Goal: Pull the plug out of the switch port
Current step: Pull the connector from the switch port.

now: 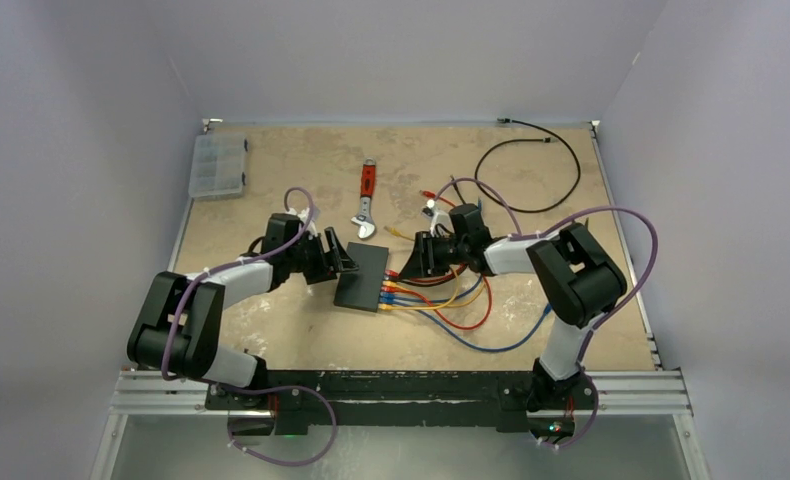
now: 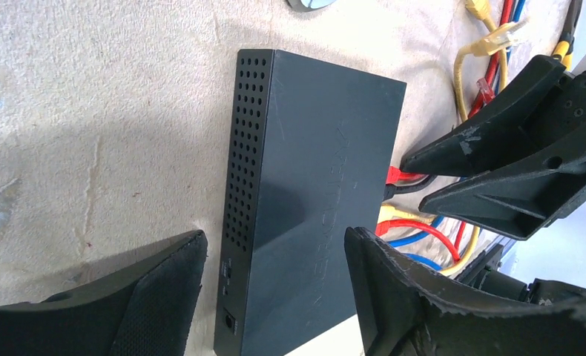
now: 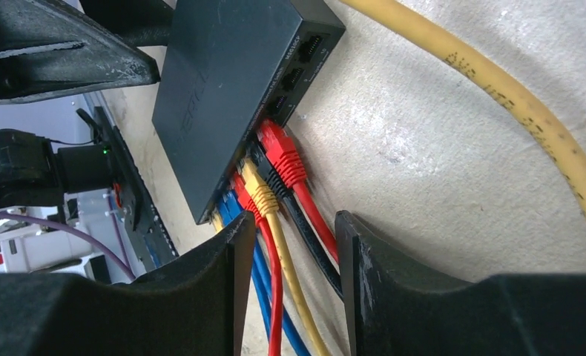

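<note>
We see the switch (image 1: 363, 276) lying flat on the table (image 1: 291, 170) between the two arms, with the left claw (image 2: 275, 236) released and at its left edge. The right claw (image 3: 296, 219) sits just behind the red plug (image 3: 282, 157), which is seated in its port. Cables (image 3: 294, 289) run between its fingers, and we cannot tell whether it pinches them.

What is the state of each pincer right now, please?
Left pincer: open, one finger over the switch, the other beyond its left edge, not clamped.
Right pincer: open, cables running between its fingers, nothing gripped.

Flat black switch (image 1: 363, 276), red plug (image 3: 282, 154) seated in its port
</note>
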